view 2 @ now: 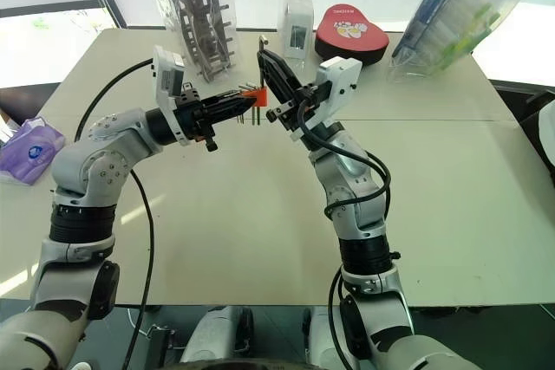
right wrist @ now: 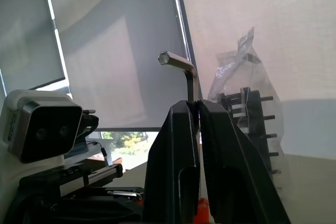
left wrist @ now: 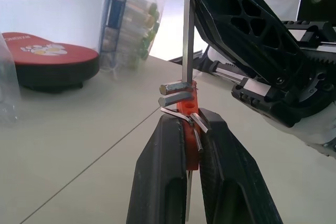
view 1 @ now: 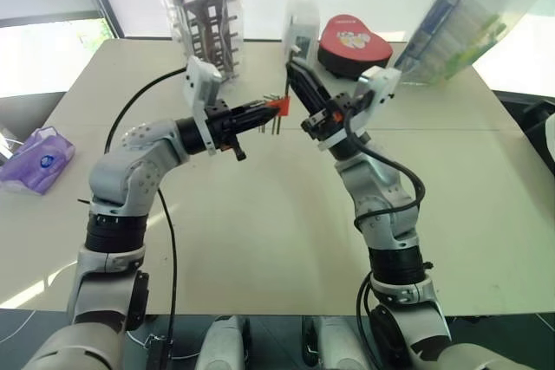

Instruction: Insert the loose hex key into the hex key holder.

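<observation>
- Two grips, both jaws closed tight: left gripper [view 1: 260, 113] clamps the small orange-red plastic hex key holder [left wrist: 188, 109] with its thin grey keys sticking out; right gripper [right wrist: 198, 109] pinches the thin L-shaped grey metal loose hex key [right wrist: 181, 72] by its long shank, bent end up past the fingertips.
- Holder and key are both held in the air above the beige table [view 1: 260, 240], key shank's lower end in the holder's top, beyond the protruding keys.
- Risk, judged: shank misses the free slot and jams on a neighbouring key; the prongs crowd the entry.
- Risk: key pivots in the pinch if pushed off-axis, since only a narrow contact holds it.
- Risk: holder slips or twists between the left fingers [left wrist: 163, 182] under push force, because the block is small and smooth.
- Risk: black finger bodies collide; they sit very near each other.
- Dropped part could land near the dark rack in a clear bag [view 1: 208, 19] or the red heart-shaped tin [view 1: 351, 43]; both well behind.
</observation>
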